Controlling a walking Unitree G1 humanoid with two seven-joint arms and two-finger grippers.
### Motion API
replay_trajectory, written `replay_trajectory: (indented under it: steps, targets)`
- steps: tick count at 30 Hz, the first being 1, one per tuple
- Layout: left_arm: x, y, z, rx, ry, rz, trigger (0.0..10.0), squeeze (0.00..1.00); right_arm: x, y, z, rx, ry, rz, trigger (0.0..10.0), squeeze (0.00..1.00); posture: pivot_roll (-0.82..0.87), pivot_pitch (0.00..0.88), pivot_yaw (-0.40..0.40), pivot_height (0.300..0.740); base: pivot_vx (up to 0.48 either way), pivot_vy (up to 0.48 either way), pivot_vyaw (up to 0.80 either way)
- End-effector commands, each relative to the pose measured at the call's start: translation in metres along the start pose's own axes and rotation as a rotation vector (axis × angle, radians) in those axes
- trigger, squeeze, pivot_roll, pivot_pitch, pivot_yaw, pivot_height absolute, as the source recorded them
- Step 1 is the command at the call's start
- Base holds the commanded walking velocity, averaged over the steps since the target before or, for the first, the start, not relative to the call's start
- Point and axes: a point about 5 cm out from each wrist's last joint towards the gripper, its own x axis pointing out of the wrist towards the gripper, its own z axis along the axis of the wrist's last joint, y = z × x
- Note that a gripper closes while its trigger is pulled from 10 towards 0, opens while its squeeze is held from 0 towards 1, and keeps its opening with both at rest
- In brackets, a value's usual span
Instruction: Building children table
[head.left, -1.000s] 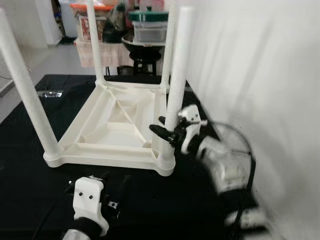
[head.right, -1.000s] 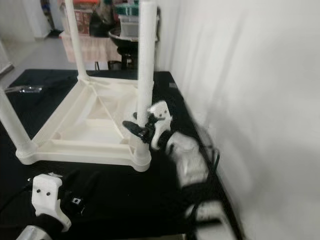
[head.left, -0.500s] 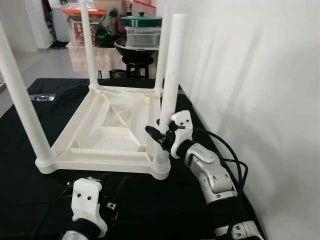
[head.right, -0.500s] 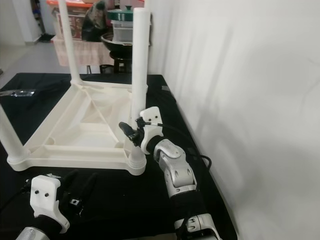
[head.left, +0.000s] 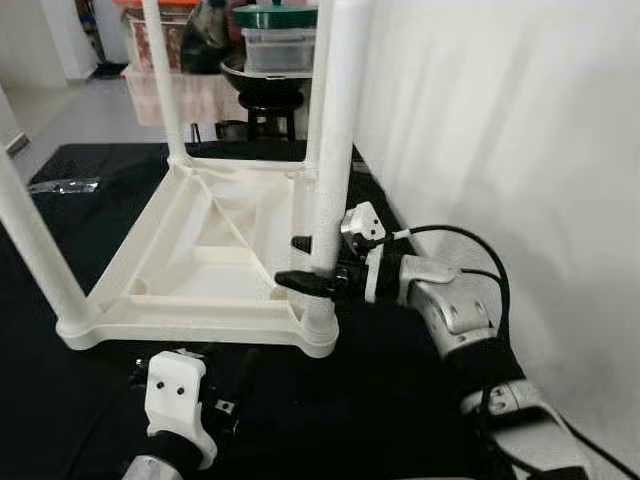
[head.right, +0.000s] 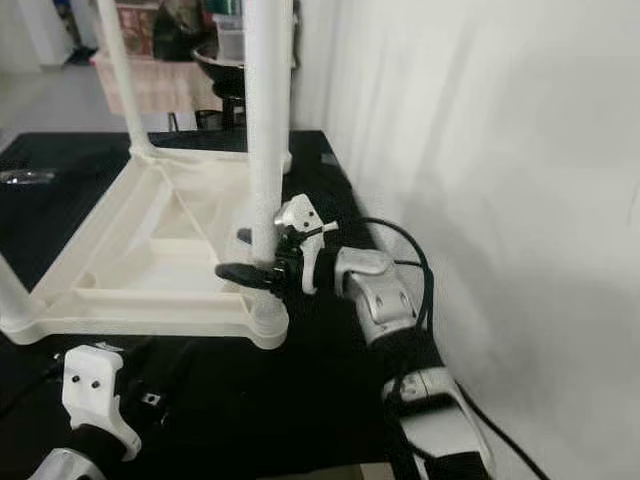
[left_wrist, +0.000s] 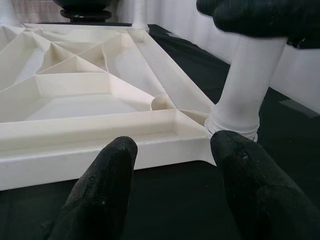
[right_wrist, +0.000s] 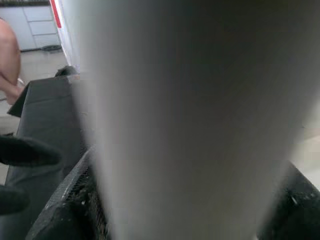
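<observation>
1. Children's table (head.left: 215, 265), white plastic, lies upside down on a black-covered surface (head.left: 60, 400), underside up with its moulded ribs showing and its legs standing straight up from the corners
2. Left near leg (head.left: 35, 245) rises from the near left corner of the upturned top; the far left leg (head.left: 160, 80) stands at the far left corner
3. Left gripper (left_wrist: 172, 165) sits low in front of the table's near edge, just apart from it; its two black fingers (left_wrist: 102, 192) are spread with nothing between them and aim at the near rim and the base of the near right leg
4. Near right leg (head.left: 335, 150) stands in its socket at the near right corner of the top
5. Right gripper (head.left: 305, 262) reaches in from the right side and its black fingers straddle this leg low down, one on the near side and one behind; in the right wrist view the white tube fills the space between them, so it is grasping the leg
6. Silver right arm (head.left: 445, 310) runs back along the right edge of the black surface, a black cable (head.left: 470, 245) looping over it, beside a white wall (head.left: 520, 130)
7. Stacked containers with a green lid (head.left: 275, 20) stand beyond the far edge
</observation>
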Motion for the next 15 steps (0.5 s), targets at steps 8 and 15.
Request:
replay_trajectory:
  steps: [8,15]
  targets:
    - [-0.003,0.003,0.0,0.016,0.015,0.015,10.0,0.0,0.006,-0.009,-0.001,0.02,0.014,0.11,0.0,0.0,0.11,0.0,-0.081,0.74,0.0,0.0,0.0]
    - [-0.003,0.005,0.0,0.02,0.019,0.02,10.0,0.0,-0.004,-0.013,-0.006,0.045,-0.005,0.112,0.0,0.0,0.11,0.0,-0.075,0.74,0.0,0.0,0.0]
